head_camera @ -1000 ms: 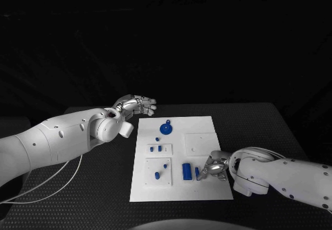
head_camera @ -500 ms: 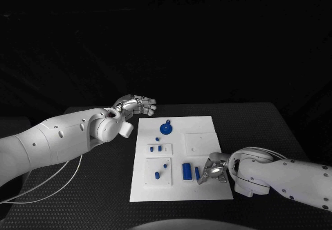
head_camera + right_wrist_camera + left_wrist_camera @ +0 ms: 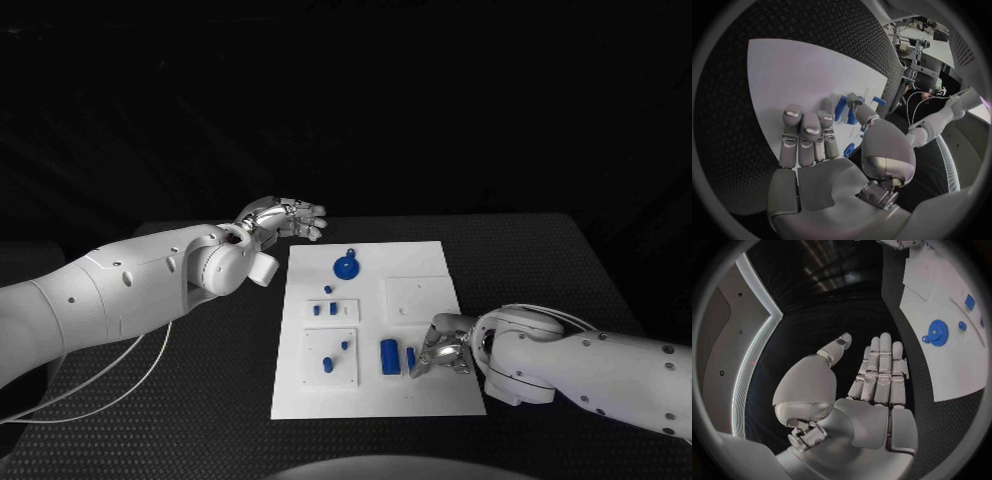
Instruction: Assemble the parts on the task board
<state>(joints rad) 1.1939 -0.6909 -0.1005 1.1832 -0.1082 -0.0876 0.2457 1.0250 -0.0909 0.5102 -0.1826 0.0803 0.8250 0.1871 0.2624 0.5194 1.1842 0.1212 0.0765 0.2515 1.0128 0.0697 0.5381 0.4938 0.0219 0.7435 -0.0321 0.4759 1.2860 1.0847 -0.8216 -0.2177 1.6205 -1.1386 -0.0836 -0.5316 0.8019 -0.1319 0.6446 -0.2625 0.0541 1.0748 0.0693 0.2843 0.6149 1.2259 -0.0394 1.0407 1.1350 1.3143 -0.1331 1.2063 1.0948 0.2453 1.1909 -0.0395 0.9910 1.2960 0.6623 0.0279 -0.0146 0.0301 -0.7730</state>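
Note:
The white task board (image 3: 433, 390) lies mid-table. On it are a round blue part (image 3: 346, 267), several small blue pieces (image 3: 335, 309), a long blue cylinder (image 3: 389, 357) and a short blue bar (image 3: 411, 358). My right hand (image 3: 444, 350) hovers over the board's near right, fingertips above the short bar, which lies on the board. In the right wrist view the right hand (image 3: 817, 145) has its fingers curled, and the short blue bar (image 3: 840, 107) sits between a finger and the thumb. My left hand (image 3: 281, 217) hovers off the board's far left corner, fingers straight, holding nothing.
The left wrist view shows the left hand (image 3: 873, 385) flat above black table, with the board (image 3: 942, 360) and round blue part (image 3: 937, 331) beside it. A white cable (image 3: 123, 375) trails under my left arm. Black table (image 3: 534, 260) surrounds the board.
My right hand has stayed over the short blue bar. The left hand and the other parts have not moved.

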